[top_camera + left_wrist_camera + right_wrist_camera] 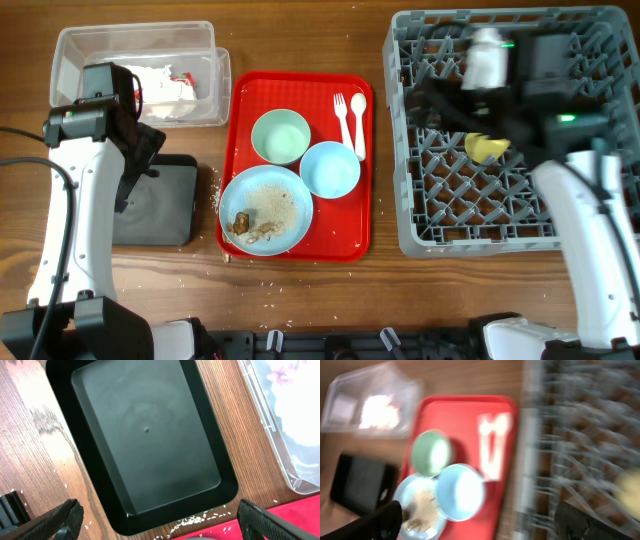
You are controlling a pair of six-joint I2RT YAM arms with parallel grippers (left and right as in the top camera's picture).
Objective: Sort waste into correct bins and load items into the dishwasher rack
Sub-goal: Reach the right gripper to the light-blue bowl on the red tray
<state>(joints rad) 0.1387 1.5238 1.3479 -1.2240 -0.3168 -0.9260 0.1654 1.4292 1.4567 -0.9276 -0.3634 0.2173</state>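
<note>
The yellow-green cup (487,148) lies inside the grey dishwasher rack (420,240). My right gripper (480,527) hovers open and empty over the rack's left side, blurred by motion. On the red tray (345,235) sit a mint bowl (281,135), a light blue bowl (330,169), a blue plate (300,225) with brown scraps (250,228), and a white fork (341,115) and spoon (358,125). White napkins (160,85) lie in the clear tub (70,45). My left gripper (160,530) stands open and empty above the black tray (145,435).
Rice crumbs (192,520) are scattered on the wood between the black tray and the red tray's corner (300,515). The clear tub's edge (280,425) lies just right of the black tray in the left wrist view.
</note>
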